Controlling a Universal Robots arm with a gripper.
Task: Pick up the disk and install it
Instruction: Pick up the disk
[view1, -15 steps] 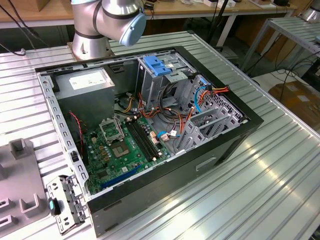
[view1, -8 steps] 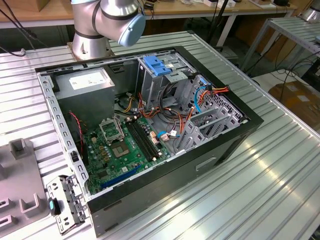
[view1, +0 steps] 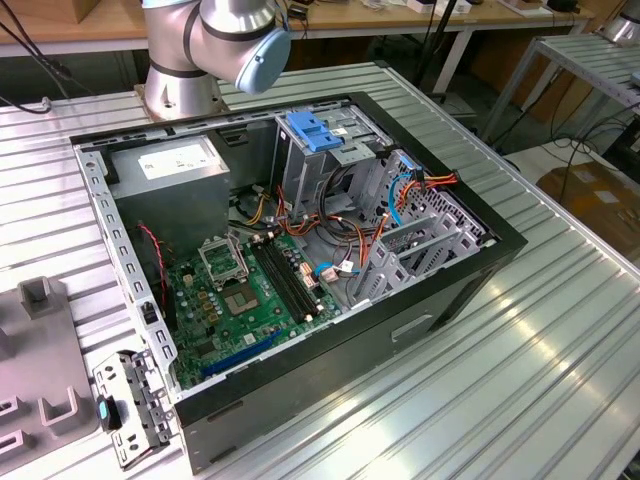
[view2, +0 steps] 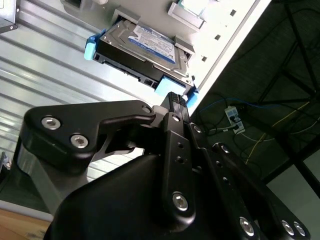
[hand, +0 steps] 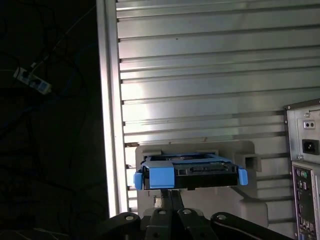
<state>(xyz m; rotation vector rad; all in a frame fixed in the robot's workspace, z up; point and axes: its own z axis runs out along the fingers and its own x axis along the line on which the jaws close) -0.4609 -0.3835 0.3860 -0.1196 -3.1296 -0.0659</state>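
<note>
In the first wrist view, the dark rectangular disk in bright blue plastic rails (hand: 200, 170) lies in a grey plastic cradle (hand: 230, 150) on the ribbed aluminium table (hand: 200, 75), near its edge. The black gripper (hand: 170, 192) hovers just beside its blue end tab, fingers seemingly pressed together on nothing. Further right stands the black computer case (hand: 305, 165). By my judgement, neither pickup nor installation is done.

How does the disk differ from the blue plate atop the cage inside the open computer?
The disk is a dark slab with blue rails only at its edges; the blue plate is blue all over. The disk rests in a grey holder on the ribbed table, outside the computer case; the blue plate sits atop the metal cage inside it. Both have bright blue plastic.
</note>
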